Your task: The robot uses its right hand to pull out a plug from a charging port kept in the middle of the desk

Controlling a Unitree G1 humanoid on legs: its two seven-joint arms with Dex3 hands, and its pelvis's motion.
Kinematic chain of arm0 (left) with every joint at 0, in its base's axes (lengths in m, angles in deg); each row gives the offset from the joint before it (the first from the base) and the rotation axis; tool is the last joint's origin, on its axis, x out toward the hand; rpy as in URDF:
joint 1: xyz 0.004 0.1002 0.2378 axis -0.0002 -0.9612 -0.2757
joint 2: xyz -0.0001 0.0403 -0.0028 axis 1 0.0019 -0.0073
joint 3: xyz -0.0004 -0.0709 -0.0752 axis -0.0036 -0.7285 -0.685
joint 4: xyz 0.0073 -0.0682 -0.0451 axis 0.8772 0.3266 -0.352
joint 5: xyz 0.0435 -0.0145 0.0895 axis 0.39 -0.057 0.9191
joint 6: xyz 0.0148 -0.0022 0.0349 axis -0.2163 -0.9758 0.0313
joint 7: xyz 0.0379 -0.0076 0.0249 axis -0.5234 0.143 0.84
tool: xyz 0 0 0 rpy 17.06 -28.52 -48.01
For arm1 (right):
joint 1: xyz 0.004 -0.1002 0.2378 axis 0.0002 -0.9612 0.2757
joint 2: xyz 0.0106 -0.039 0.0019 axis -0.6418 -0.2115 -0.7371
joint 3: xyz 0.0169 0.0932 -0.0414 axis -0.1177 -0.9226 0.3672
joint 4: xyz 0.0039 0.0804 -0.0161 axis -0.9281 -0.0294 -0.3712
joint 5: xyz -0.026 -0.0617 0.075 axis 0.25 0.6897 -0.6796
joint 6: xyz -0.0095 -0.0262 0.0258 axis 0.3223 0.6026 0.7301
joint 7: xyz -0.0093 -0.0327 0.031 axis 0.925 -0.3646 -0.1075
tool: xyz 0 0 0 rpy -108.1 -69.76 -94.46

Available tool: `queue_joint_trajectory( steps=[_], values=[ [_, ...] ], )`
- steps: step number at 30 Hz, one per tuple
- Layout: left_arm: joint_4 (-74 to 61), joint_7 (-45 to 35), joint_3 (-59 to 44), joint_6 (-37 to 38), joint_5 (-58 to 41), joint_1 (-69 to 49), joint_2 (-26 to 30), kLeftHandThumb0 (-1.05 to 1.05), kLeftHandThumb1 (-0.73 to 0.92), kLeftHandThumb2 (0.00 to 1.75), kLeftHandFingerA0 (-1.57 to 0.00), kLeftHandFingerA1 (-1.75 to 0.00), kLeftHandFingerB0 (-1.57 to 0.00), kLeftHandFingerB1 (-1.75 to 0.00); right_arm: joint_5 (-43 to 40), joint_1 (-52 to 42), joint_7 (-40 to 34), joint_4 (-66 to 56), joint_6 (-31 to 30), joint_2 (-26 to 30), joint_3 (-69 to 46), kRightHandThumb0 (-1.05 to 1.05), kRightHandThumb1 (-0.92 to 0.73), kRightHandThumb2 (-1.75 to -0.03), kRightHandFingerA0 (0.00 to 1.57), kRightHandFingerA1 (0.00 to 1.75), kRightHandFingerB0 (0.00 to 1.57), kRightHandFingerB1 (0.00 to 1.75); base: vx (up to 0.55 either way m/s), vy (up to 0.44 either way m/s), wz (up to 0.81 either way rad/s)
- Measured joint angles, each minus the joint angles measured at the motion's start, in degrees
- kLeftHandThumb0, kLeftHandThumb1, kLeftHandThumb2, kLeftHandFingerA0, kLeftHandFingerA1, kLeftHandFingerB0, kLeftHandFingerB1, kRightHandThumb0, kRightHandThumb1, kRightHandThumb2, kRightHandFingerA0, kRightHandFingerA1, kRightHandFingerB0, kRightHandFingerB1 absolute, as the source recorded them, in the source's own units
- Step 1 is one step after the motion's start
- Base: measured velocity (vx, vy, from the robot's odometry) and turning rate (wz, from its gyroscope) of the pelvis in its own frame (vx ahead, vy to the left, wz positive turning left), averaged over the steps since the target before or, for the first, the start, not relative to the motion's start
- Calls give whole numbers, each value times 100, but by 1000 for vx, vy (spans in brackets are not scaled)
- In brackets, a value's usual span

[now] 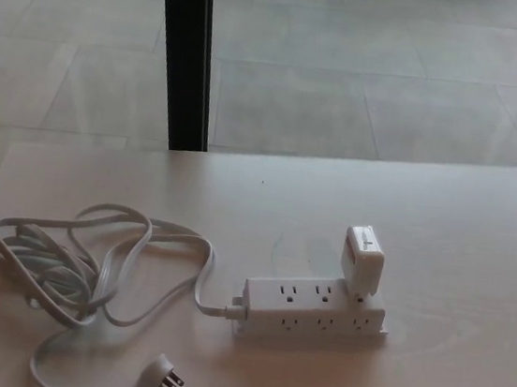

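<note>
Neither hand of the robot was in the head view, so nothing could be said about their fingers. A white power strip (315, 311) lay on the pale wooden desk (461, 237), a little toward five o'clock from the middle of the picture, with its long side running from nine to three o'clock. A white charger plug (362, 259) stood in the strip at its three o'clock end, on the top face, and it leaned slightly toward twelve o'clock. The other sockets that showed on the strip were free. From the nine o'clock end of the strip a white cord (90, 262) went out and lay in loose loops on the desk at about eight o'clock. Its own pronged plug (161, 377) rested flat on the desk near the six o'clock edge, apart from the strip. Beyond the far edge of the desk was a floor of large grey tiles (396, 69), and a black vertical post (187, 53) stood at eleven o'clock.
</note>
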Motion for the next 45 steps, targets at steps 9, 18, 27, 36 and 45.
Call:
queue_joint_trajectory(
  steps=[9,18,27,36,45],
  values=[
    [274,-92,-400,90,-233,217,84,-85,92,74,-81,-58,-63,-45,-622,675,251,-994,-66,443,-742,-86,-55,-58,110,63,47,63,0,0,0],
    [307,-97,-410,97,-234,255,85,-84,92,74,-80,-58,-64,-47,-756,1951,271,-2828,-421,490,-365,-61,-57,-58,84,88,33,32,0,0,0],
    [350,-109,-427,99,-235,309,85,-89,78,91,-80,-63,-58,-51,-762,3514,362,-4320,-1057,387,981,-70,-60,-59,92,79,38,33,0,0,0],
    [366,-115,-427,107,-234,318,85,-85,92,75,-79,-57,-61,-46,-563,4410,550,-4837,-1701,-9,2833,-75,-46,-84,94,135,32,47,0,0,0],
    [385,-116,-429,131,-236,326,85,-85,92,73,-81,-59,-64,-46,95,4588,778,-4808,-2094,-49,4696,-65,-44,-87,116,143,30,52,0,0,0]
  ],
)
